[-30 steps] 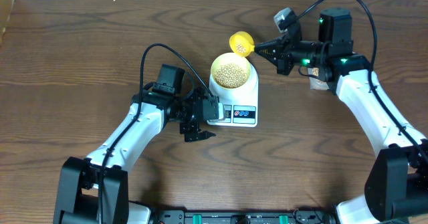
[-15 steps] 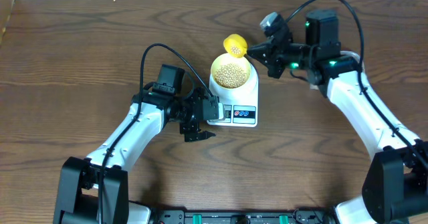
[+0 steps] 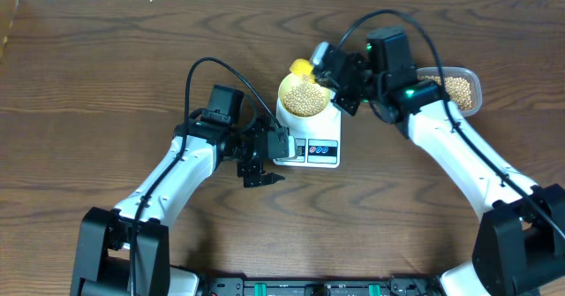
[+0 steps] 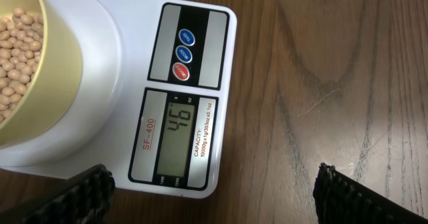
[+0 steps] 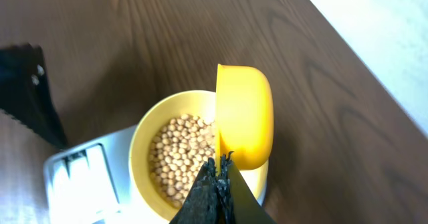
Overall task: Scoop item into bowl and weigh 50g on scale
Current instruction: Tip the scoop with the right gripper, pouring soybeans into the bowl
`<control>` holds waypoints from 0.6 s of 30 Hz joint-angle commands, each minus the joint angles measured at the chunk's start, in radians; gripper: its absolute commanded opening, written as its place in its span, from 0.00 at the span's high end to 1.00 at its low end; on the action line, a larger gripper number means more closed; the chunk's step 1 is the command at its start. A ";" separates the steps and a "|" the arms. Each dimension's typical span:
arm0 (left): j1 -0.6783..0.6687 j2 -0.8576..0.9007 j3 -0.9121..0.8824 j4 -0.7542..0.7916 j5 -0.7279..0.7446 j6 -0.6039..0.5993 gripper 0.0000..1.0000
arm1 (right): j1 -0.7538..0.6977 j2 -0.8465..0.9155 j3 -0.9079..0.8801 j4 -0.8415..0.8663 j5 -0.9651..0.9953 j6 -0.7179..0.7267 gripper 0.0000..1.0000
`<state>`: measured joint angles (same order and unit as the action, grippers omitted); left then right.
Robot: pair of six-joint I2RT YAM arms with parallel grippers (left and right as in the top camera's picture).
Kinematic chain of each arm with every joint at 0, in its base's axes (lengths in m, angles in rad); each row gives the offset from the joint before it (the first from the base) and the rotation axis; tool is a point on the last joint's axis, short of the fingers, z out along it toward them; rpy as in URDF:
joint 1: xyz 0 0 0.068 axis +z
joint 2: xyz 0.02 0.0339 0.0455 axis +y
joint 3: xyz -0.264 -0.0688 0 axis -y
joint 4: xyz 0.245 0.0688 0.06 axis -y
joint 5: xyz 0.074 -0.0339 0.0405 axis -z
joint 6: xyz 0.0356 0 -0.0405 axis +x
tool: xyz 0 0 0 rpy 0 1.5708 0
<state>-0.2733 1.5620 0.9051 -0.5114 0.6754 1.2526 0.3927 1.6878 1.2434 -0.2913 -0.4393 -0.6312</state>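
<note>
- The right gripper [image 5: 215, 176] is clamped tight on the handle of the yellow scoop [image 5: 244, 117], which is tipped on its side over the bowl's rim.
- The bowl [image 4: 57, 83] sits on the scale [image 4: 120, 50], well filled with beans [image 5: 175, 150]. The display [image 4: 175, 136] reads 46 — just short of target.
- The left gripper [image 3: 262, 177] hangs beside the scale, fingers wide apart and empty.
- Best to trickle in a few beans at a time with gentle wrist rolls, pausing for the reading to settle — overshooting means scooping some back out.
- Keep the scoop off the bowl, or the reading goes false.
</note>
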 commanded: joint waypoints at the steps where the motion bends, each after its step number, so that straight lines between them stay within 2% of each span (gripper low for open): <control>1: -0.002 0.003 -0.012 0.000 0.013 -0.012 0.02 | 0.036 -0.001 0.021 0.000 0.126 -0.119 0.99; 12: -0.002 0.003 -0.012 0.000 0.013 -0.012 0.02 | 0.041 -0.001 0.021 0.012 0.249 -0.139 0.99; 18: -0.002 0.003 -0.012 0.000 0.013 -0.012 0.02 | -0.011 -0.001 0.021 0.064 0.249 -0.042 0.99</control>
<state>-0.2733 1.5620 0.9051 -0.5114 0.6750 1.2526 0.4149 1.6878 1.2434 -0.2440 -0.2066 -0.7353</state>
